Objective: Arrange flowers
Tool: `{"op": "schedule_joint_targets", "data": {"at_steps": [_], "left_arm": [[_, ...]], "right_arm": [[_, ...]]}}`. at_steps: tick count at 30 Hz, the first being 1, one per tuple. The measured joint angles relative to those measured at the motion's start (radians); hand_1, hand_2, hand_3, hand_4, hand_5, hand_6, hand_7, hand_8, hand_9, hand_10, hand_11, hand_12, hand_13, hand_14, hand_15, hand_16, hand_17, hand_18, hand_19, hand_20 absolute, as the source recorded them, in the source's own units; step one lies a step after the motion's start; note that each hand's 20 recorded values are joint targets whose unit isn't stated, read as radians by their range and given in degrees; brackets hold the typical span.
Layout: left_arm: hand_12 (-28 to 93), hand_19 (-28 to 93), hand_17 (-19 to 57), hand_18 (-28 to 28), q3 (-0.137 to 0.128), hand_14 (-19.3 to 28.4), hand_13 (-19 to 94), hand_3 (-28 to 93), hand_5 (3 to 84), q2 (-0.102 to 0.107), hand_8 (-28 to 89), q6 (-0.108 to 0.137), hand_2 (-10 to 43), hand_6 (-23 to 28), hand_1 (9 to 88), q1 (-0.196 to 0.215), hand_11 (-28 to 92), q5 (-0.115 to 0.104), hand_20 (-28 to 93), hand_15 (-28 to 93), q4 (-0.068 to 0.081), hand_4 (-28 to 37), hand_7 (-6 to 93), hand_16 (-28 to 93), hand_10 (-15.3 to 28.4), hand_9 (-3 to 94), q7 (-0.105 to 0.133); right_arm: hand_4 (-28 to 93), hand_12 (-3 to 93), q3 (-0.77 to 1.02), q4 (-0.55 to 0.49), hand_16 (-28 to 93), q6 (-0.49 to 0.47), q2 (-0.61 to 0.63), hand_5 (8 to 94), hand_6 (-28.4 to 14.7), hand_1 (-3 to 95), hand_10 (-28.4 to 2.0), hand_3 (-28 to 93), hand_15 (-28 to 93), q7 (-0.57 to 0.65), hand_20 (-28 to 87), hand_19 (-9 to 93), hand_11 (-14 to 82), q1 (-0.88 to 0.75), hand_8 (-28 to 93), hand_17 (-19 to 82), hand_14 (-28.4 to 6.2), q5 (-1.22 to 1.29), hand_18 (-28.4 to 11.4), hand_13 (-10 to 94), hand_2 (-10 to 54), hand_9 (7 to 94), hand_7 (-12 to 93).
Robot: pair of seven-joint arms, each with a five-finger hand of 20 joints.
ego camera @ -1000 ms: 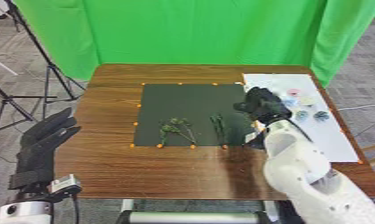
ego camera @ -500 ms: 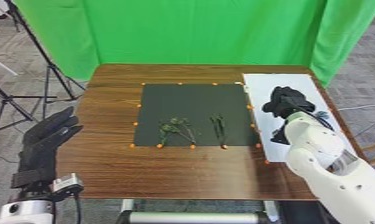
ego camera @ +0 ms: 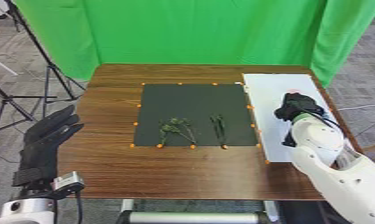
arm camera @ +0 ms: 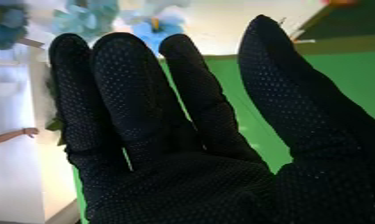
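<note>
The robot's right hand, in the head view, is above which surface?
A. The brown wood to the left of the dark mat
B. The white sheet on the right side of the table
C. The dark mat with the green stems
B, because the right hand is over the white sheet, to the right of the dark mat.

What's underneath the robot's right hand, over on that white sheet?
The right hand hides that part of the white sheet, but the earlier head view shows flowers there. The right wrist view does show blue flowers beyond its fingers.
</note>
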Motion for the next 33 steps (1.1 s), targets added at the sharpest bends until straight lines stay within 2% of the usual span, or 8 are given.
{"op": "schedule_joint_targets", "data": {"at_steps": [11,17,19,20,22,26,33], "left_arm": [[6,59,-9.9,21.2,0.007,26.0,23,84,38.9,0.000,-11,-0.002,6.2,9.5,26.6,-0.008,37,0.000,2,63,0.002,-17.2,16.2,-17,19.0,32.3,0.001],[6,59,-9.9,21.2,0.006,26.0,23,84,38.8,-0.002,-11,-0.005,6.2,9.5,26.6,-0.010,37,0.000,2,63,0.002,-17.2,16.3,-17,19.1,32.3,0.000],[6,59,-9.9,21.2,0.006,26.0,23,84,38.9,-0.002,-11,-0.005,6.2,9.5,26.7,-0.010,37,0.000,2,63,0.002,-17.2,16.3,-17,19.1,32.3,0.000],[6,59,-9.9,21.2,0.006,26.0,23,84,38.8,-0.002,-11,-0.005,6.2,9.5,26.7,-0.010,37,0.000,2,63,0.002,-17.2,16.3,-17,19.1,32.3,0.000],[6,59,-9.9,21.2,0.006,26.0,23,84,38.9,-0.002,-11,-0.005,6.2,9.5,26.7,-0.010,37,0.000,2,63,0.002,-17.2,16.3,-17,19.1,32.4,0.000],[6,59,-9.9,21.2,0.006,26.1,23,84,38.9,-0.003,-11,-0.005,6.3,9.5,26.7,-0.010,37,0.000,2,63,0.002,-17.2,16.3,-17,19.2,32.4,0.000],[6,59,-9.9,21.2,0.007,26.0,23,84,38.8,-0.003,-11,-0.006,6.3,9.5,26.7,-0.010,37,0.000,2,63,0.003,-17.2,16.4,-17,19.1,32.4,0.001]], "right_arm": [[-23,16.4,-0.002,0.022,13,-0.036,-0.001,52.8,-11.9,34.9,-22.2,86,75,0.010,-17,89,20.1,-0.006,-10,36,-13.1,0.002,-20.9,59,-3.6,48.1,21],[-24,16.5,-0.013,0.036,13,-0.040,-0.001,55.8,-9.6,37.6,-20.0,85,75,0.014,-18,89,23.1,-0.003,-10,37,-12.0,0.001,-20.3,62,-3.3,54.3,23],[-25,16.6,-0.022,0.039,13,-0.036,0.000,58.7,-7.8,40.2,-17.9,84,74,0.018,-18,90,26.2,0.001,-11,38,-10.4,0.000,-19.7,65,-3.0,59.6,26],[-26,16.7,-0.028,0.040,14,-0.030,0.001,59.8,-7.4,41.1,-17.3,83,73,0.022,-18,90,27.0,0.004,-8,39,-10.1,-0.002,-19.7,66,-3.2,61.4,26],[-28,22.0,-0.047,0.044,15,-0.011,0.007,64.7,-5.9,48.3,-13.8,77,70,0.029,-19,90,25.8,0.012,2,41,-7.6,-0.011,-18.6,71,-4.5,71.1,30],[-28,28.3,-0.096,0.051,17,0.047,0.023,71.4,-3.5,52.2,-10.5,75,66,0.043,-20,91,23.0,0.028,4,43,-5.7,-0.033,-17.3,76,-3.4,80.0,31],[-28,31.6,-0.141,0.066,19,0.090,0.038,75.9,-2.7,55.5,-7.7,74,64,0.053,-20,93,23.6,0.043,5,45,-3.8,-0.067,-16.3,82,-4.8,85.5,28]]}}
